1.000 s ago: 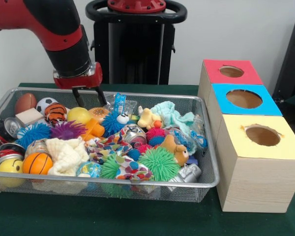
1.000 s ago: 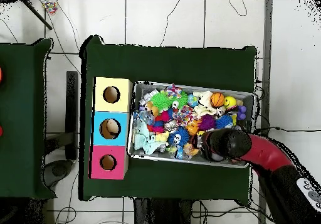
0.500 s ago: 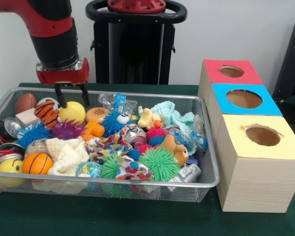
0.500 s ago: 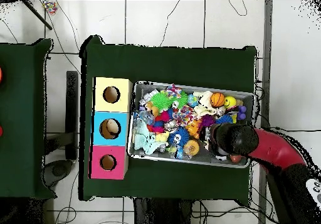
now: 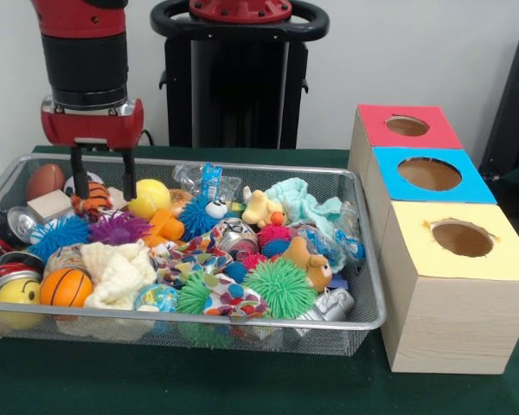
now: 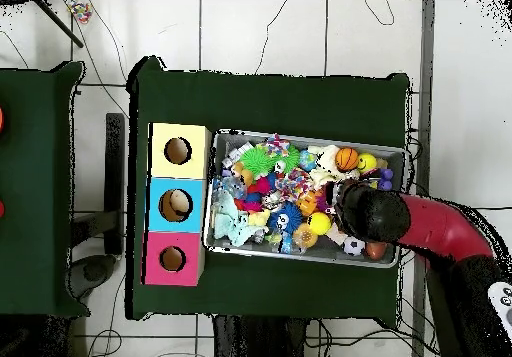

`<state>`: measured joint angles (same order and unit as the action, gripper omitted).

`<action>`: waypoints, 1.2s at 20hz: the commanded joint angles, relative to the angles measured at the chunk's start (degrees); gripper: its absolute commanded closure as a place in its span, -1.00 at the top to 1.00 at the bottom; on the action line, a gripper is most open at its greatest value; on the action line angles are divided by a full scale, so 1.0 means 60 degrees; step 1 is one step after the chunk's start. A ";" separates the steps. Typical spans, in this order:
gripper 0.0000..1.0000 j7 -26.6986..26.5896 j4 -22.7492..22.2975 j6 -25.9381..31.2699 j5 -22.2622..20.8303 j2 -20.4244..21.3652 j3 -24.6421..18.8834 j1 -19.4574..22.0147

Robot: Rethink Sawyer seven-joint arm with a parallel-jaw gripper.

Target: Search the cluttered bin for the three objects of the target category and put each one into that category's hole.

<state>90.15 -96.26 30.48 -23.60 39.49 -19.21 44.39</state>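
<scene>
Right now we have our gripper (image 5: 103, 184) held above the pile in the left part of the wire bin (image 5: 363, 322), its two black fingers (image 5: 75, 180) spread apart above the purple spiky ball, in front of the tiger-striped ball (image 5: 93, 201). Nothing is clamped yet; the fingers hover nearer the front than the striped ball, which rests on the pile between the wooden block (image 5: 50, 206) and the yellow ball (image 5: 151, 198).

We judge balls to be the category we are after, since the arm hangs straight down near this one for a clean pinch. Other balls lie near: a brown football (image 5: 45, 181) and a basketball (image 5: 66, 287).

The three boxes (image 5: 450, 259) with their round holes stand well apart, beyond the bin's other end, so a long carry follows any grasp.
</scene>
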 commanded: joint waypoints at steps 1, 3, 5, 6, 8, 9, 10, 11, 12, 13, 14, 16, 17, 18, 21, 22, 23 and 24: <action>1.00 0.1142 0.0489 -0.0233 -0.0165 0.0093 0.0448 -0.0583; 1.00 0.1182 0.0511 -0.0174 -0.0109 0.0077 0.0523 -0.0699; 1.00 0.1245 0.0461 -0.0191 -0.0079 0.0084 0.0602 -0.0810; 1.00 0.1265 0.0441 -0.0228 -0.0056 0.0061 0.0635 -0.0855; 1.00 0.1284 0.0486 -0.0302 -0.0105 0.0001 0.0732 -0.1001; 1.00 0.1317 0.0527 -0.0358 -0.0092 -0.0061 0.0756 -0.1072; 1.00 0.1338 0.0499 -0.0466 -0.0077 -0.0100 0.0760 -0.1104; 1.00 0.1334 0.0345 -0.0616 -0.0065 -0.0099 0.0742 -0.1084; 1.00 0.1351 0.0196 -0.0780 -0.0048 -0.0111 0.0723 -0.1059; 1.00 0.1347 0.0038 -0.0974 -0.0026 -0.0163 0.0662 -0.0995; 1.00 0.1328 -0.0142 -0.1125 -0.0018 -0.0204 0.0626 -0.0927; 1.00 0.1318 -0.0483 -0.1502 -0.0059 -0.0390 0.0580 -0.0743; 1.00 0.1306 -0.0633 -0.1673 -0.0060 -0.0514 0.0550 -0.0601; 1.00 0.1350 -0.0761 -0.1900 -0.0076 -0.0619 0.0568 -0.0492; 1.00 0.1274 -0.0937 -0.2147 -0.0068 -0.0966 0.0613 -0.0131; 1.00 0.1214 -0.0966 -0.2186 -0.0068 -0.1054 0.0628 0.0006; 1.00 0.1190 -0.1009 -0.2302 -0.0095 -0.1108 0.0666 0.0139; 1.00 0.1164 -0.1045 -0.2398 -0.0128 -0.1116 0.0718 0.0266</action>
<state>90.15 -96.96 19.53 -23.65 37.83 -16.25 41.83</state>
